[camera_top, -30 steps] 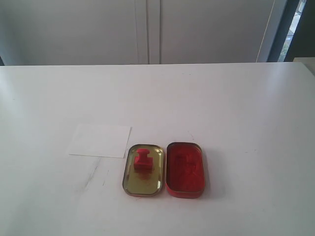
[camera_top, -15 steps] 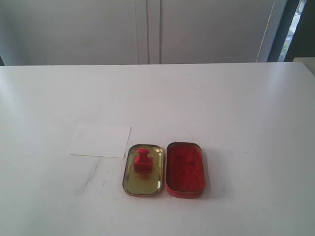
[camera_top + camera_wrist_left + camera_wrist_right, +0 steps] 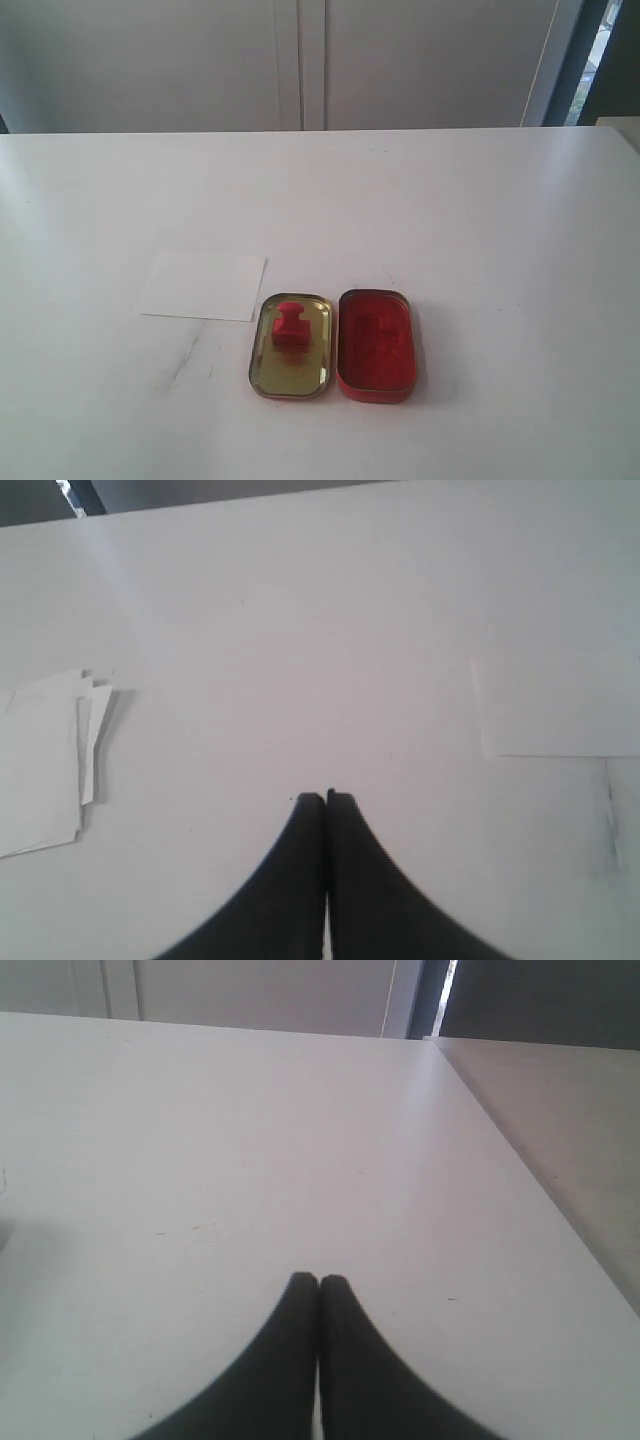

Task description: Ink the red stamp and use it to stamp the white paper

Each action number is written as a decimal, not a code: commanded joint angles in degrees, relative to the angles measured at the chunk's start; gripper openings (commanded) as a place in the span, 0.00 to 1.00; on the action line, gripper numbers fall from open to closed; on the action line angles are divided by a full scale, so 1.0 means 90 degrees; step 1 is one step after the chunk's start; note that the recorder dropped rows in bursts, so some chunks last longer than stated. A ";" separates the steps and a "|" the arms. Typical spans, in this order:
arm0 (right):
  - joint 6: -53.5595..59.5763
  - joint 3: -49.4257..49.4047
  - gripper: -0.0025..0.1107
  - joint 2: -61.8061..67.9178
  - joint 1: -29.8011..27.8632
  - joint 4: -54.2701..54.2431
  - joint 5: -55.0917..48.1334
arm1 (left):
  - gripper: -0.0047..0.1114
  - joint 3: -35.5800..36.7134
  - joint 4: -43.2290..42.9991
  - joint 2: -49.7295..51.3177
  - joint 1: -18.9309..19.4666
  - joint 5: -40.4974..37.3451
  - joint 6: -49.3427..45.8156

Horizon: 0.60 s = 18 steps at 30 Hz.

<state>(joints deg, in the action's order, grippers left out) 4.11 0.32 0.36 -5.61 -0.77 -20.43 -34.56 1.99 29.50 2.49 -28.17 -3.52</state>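
The red stamp [image 3: 290, 327] stands upright inside the gold oval tin lid [image 3: 290, 372] near the front middle of the table. Right beside it lies the red ink-pad tin [image 3: 376, 342], open. The white paper [image 3: 204, 285] lies flat just left of and behind the lid; one part of it also shows in the left wrist view, the white paper [image 3: 560, 708]. My left gripper [image 3: 326, 798] is shut and empty over bare table. My right gripper [image 3: 319, 1280] is shut and empty too. Neither arm shows in the exterior view.
A small stack of white sheets [image 3: 45, 760] lies on the table in the left wrist view. The table's right edge [image 3: 540, 1190] runs close by in the right wrist view. Grey cabinet doors [image 3: 300, 60] stand behind the table.
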 commanded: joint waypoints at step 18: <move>-0.0001 -0.0036 0.02 -0.0040 -0.0020 0.0052 0.0090 | 0.04 -0.1458 0.0689 0.2758 0.0023 -0.1063 -0.1190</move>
<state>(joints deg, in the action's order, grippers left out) 4.11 0.32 0.36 -5.61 -0.77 -20.43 -46.50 6.11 52.05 2.49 -36.93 -12.37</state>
